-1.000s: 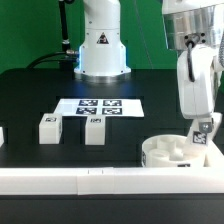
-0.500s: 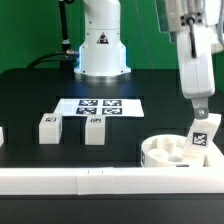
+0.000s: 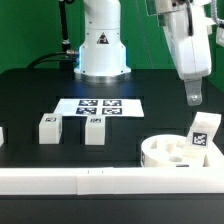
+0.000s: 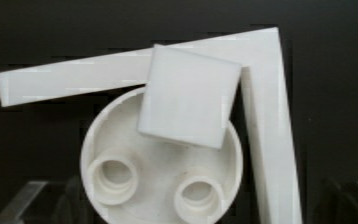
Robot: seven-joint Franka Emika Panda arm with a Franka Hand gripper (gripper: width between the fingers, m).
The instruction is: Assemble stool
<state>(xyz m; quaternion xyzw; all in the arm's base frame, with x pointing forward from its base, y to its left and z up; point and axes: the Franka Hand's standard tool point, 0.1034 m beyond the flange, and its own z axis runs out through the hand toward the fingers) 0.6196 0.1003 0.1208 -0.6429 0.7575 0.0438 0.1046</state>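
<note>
— What is the pincer (image 3: 195,99) doing?

— It hangs in the air with nothing in it. In the wrist view its fingertips are only faint grey shapes at the edges, but they seem to stand wide apart, so I take the jaws as open.

— And the stool parts?

— One leg (image 3: 203,136) is just below the pincer and clear of it. It stands tilted, its lower end in the round seat (image 3: 163,152) and its tag side toward the exterior camera. From the wrist, the leg (image 4: 194,95) lies across the seat (image 4: 149,165) near its rim.

— The rest?

— The seat sits under the pincer against the long white bar (image 3: 60,180). Two more legs (image 3: 48,128) (image 3: 95,129) stand well off to the pincer's side, on the exterior view's left, on the black table (image 3: 25,95). The marker board (image 3: 100,105) lies just behind them.
</note>
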